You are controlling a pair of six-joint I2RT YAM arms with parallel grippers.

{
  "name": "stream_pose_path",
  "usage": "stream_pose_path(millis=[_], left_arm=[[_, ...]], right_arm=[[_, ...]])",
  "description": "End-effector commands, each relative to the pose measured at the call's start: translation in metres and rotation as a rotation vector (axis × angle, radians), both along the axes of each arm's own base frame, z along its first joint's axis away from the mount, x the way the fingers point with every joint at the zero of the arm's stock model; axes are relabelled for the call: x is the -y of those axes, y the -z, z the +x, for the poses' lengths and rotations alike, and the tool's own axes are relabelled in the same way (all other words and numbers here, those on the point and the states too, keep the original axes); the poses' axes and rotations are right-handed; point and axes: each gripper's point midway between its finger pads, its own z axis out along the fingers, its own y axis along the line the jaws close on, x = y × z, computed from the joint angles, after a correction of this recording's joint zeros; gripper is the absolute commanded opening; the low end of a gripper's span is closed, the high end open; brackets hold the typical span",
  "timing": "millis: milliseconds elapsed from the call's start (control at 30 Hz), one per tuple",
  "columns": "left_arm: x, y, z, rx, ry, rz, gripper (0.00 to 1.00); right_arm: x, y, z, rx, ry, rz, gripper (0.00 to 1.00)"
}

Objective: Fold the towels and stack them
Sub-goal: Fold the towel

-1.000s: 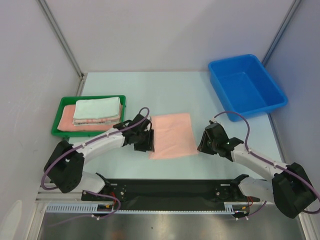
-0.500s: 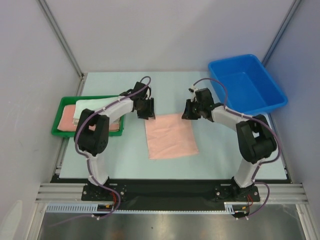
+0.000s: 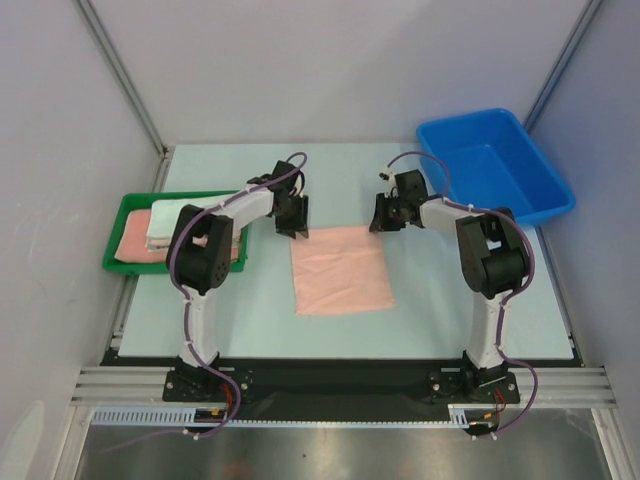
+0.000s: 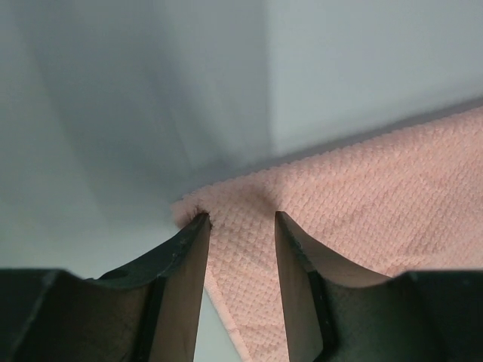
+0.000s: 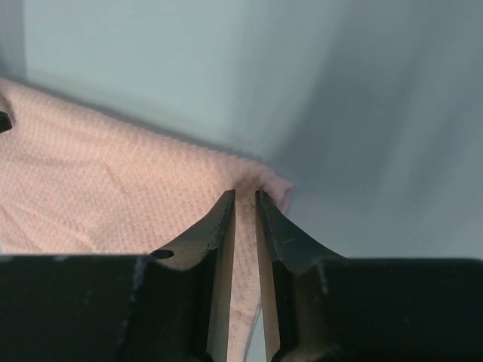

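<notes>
A salmon-pink towel (image 3: pixel 340 272) lies flat in the middle of the table. My left gripper (image 3: pixel 297 226) stands at its far left corner. In the left wrist view the gripper (image 4: pixel 240 217) is open, its fingers astride the flat corner of the towel (image 4: pixel 377 196). My right gripper (image 3: pixel 381 222) is at the far right corner. The right wrist view shows that gripper (image 5: pixel 245 194) slightly open, its fingers astride the corner of the towel (image 5: pixel 98 188). More folded towels, a pale one (image 3: pixel 162 222) on a salmon one (image 3: pixel 128 246), are stacked at the left.
The stacked towels sit in a green tray (image 3: pixel 110 262) at the table's left edge. A blue bin (image 3: pixel 470 118) stands at the far right. Grey walls close in the back and both sides.
Both arms have reached from the towel's near sides to its far corners. The right gripper is now less open, at the far right corner.
</notes>
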Motion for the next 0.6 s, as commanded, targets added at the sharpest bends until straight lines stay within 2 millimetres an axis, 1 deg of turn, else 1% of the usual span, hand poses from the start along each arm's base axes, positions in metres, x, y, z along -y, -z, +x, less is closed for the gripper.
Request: stream_pose_path(millis=[0,67,100,133,167,200,233,267,300,333,400,433,467,500,533,567], left_arm=[[-0.005,0.003,0.018,0.042,0.017,0.024,0.46],[0.001,-0.006,0.022,0.053,0.039,-0.003,0.46],[0.003,-0.016,0.027,0.073,0.056,-0.009,0.46],[0.002,-0.021,0.025,0.071,0.066,-0.003,0.47],[0.002,-0.037,0.029,0.104,0.074,-0.006,0.47],[0.002,-0.049,0.033,0.137,0.101,-0.008,0.49],[0.003,-0.059,0.036,0.163,0.122,-0.014,0.50],[0.004,-0.068,0.037,0.183,0.149,-0.026,0.50],[0.005,-0.082,0.039,0.221,0.195,-0.027,0.51],[0.004,-0.085,0.037,0.225,0.221,-0.020,0.51],[-0.002,-0.089,0.037,0.247,0.268,0.014,0.52],[-0.005,-0.086,0.034,0.233,0.284,0.016,0.52],[-0.005,-0.085,0.032,0.223,0.295,0.005,0.52],[-0.004,-0.082,0.030,0.221,0.349,-0.006,0.52],[-0.006,-0.075,0.026,0.196,0.366,-0.007,0.52],[-0.008,-0.072,0.025,0.185,0.385,-0.012,0.52]], right_arm=[[0.008,-0.001,0.014,0.034,-0.012,-0.021,0.23],[0.010,-0.004,0.016,0.039,-0.017,-0.019,0.24],[0.012,-0.006,0.015,0.037,-0.035,-0.025,0.25],[0.009,-0.013,0.014,0.045,-0.063,-0.007,0.27],[0.005,-0.024,0.016,0.064,-0.093,0.003,0.28],[0.008,-0.031,0.019,0.091,-0.131,-0.007,0.32],[0.005,-0.035,0.012,0.068,-0.174,0.005,0.33],[0.005,-0.039,0.011,0.067,-0.201,0.007,0.34],[0.004,-0.047,0.012,0.071,-0.224,0.014,0.37],[0.004,-0.050,0.010,0.076,-0.273,0.040,0.39],[0.005,-0.052,0.011,0.057,-0.305,0.058,0.41],[0.008,-0.053,0.013,0.063,-0.332,0.054,0.42],[0.005,-0.053,0.012,0.059,-0.363,0.065,0.43],[0.006,-0.041,0.007,0.015,-0.379,0.057,0.44],[0.007,-0.046,0.013,0.029,-0.390,0.052,0.45],[0.007,-0.043,0.013,0.035,-0.426,0.047,0.46]])
